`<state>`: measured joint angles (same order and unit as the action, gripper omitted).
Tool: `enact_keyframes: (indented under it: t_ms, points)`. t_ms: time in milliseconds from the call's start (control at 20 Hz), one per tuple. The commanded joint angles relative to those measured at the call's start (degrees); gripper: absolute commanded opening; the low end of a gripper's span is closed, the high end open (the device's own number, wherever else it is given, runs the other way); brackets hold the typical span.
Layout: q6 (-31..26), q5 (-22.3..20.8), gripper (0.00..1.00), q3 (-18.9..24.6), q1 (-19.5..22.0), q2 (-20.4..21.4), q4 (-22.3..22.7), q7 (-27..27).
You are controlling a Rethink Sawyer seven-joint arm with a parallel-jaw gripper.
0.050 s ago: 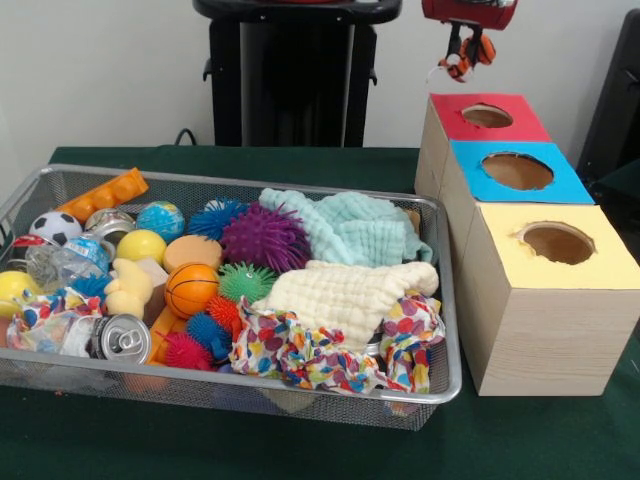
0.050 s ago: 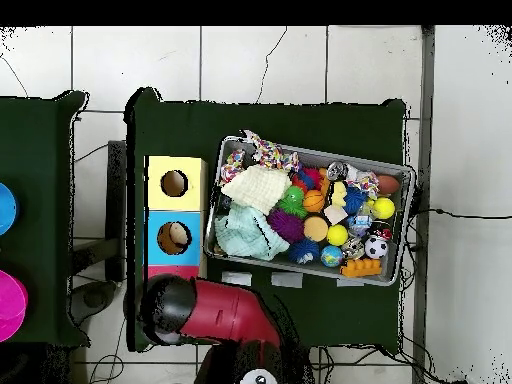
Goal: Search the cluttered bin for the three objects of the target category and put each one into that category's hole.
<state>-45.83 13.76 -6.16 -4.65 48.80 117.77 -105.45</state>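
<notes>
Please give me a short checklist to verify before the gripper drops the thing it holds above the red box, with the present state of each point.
1. Gripper holds something: ok, a small orange, black and white object hangs in it.
2. Gripper is above the red box: ok in the front view; the overhead view hides it under the arm.
3. Exactly over the hole: cannot tell; it looks slightly off toward the box's edge.
4. Hole is free: ok, nothing blocks the opening.
5. Object belongs to the red category: cannot tell.
6. Basket is apart from the boxes: ok.

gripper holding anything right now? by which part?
Yes: the gripper hangs above the red-topped box, shut on a small orange and black object. Which part it grips cannot be told.
</notes>
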Motion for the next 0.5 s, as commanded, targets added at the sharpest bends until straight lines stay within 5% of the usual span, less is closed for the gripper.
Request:
enact_keyframes:
  t_ms: [50, 500]
  points:
    - [5.5, 7.4, 0.0, 3.0, -2.4, -1.8, 6.2, -17.0]
    - [10.4, 7.6, 0.0, 1.3, -7.1, -2.5, 2.4, -16.1]
